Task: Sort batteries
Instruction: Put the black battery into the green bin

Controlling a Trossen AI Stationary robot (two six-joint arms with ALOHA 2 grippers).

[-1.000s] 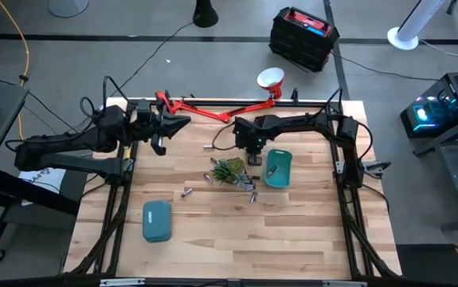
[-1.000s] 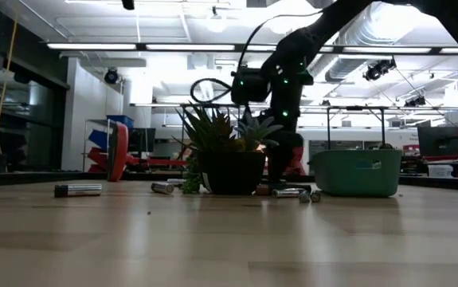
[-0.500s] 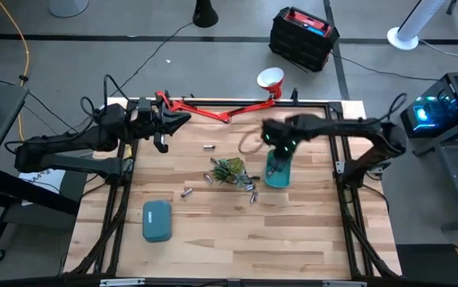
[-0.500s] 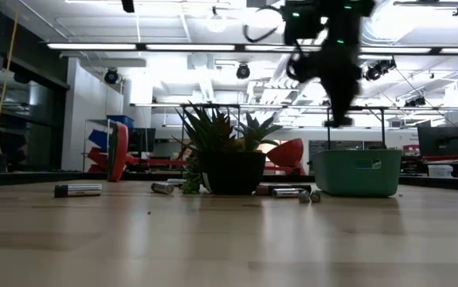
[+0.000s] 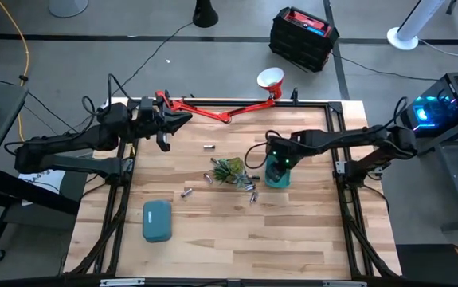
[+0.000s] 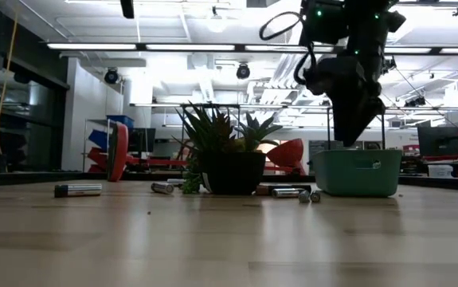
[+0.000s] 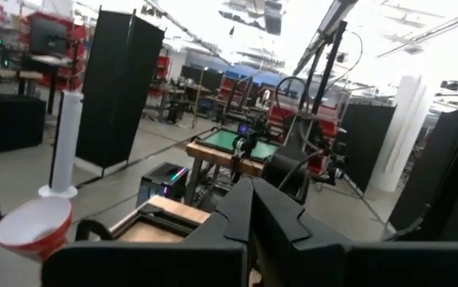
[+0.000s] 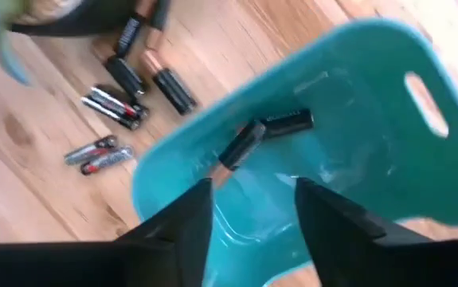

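Observation:
My right gripper (image 8: 252,211) hangs open just above the teal tray (image 5: 279,169) at the table's right, fingers pointing down into it and touching nothing. Two dark batteries (image 8: 284,121) (image 8: 240,149) show inside the tray. More batteries lie around the small potted plant (image 5: 229,170): several (image 8: 109,104) between plant and tray, one (image 5: 186,192) on its near left, one (image 5: 209,147) farther back, and one (image 6: 77,190) lying on its side. My left gripper (image 5: 167,126) waits shut at the far left, above the table.
A second teal tray (image 5: 157,221) lies near the table's near left. A red jointed bar (image 5: 205,110) and a red-and-white funnel (image 5: 270,78) sit along the far edge. Bare wood lies across the near half of the table.
My right gripper has risen from the table beside the plant, gone toward the table's right edge, and come down over the right teal tray, where it now stands open. My left arm has kept still.

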